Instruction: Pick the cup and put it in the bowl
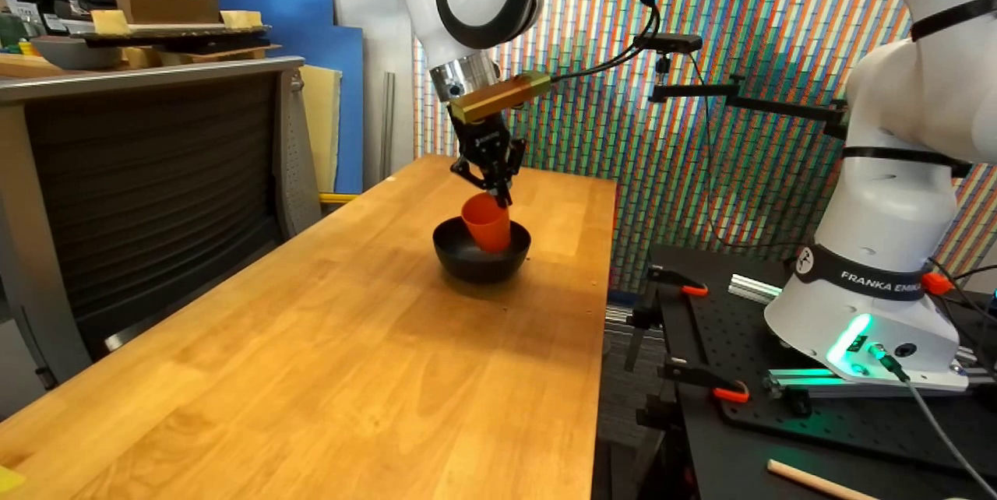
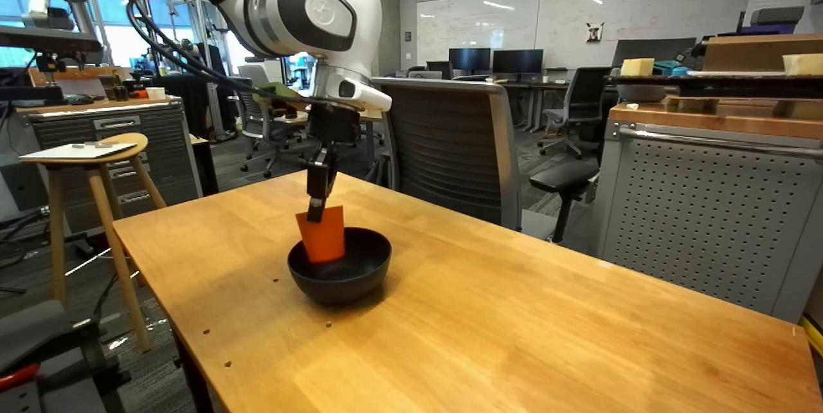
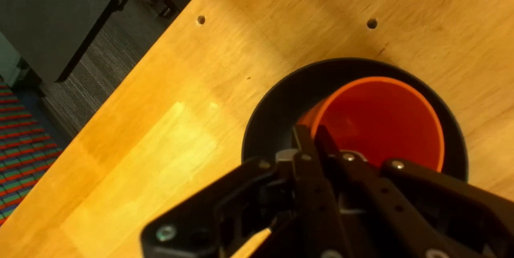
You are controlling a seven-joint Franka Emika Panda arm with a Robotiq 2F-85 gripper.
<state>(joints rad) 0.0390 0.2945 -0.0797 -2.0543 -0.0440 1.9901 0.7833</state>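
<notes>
The cup (image 1: 491, 232) is held tilted inside the bowl (image 1: 480, 270), its rim clamped by the gripper (image 3: 311, 131). In an exterior view, more tabletop (image 1: 366, 375) is offered on the near side than toward the right.

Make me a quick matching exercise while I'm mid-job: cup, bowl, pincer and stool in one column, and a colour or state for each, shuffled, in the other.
Column one
1. cup
2. bowl
3. pincer
4. stool

Column two
A. wooden, standing on legs
B. black, resting on the table
C. closed on something orange-red
D. orange-red, tilted

Right pairs: 1-D, 2-B, 3-C, 4-A
</notes>
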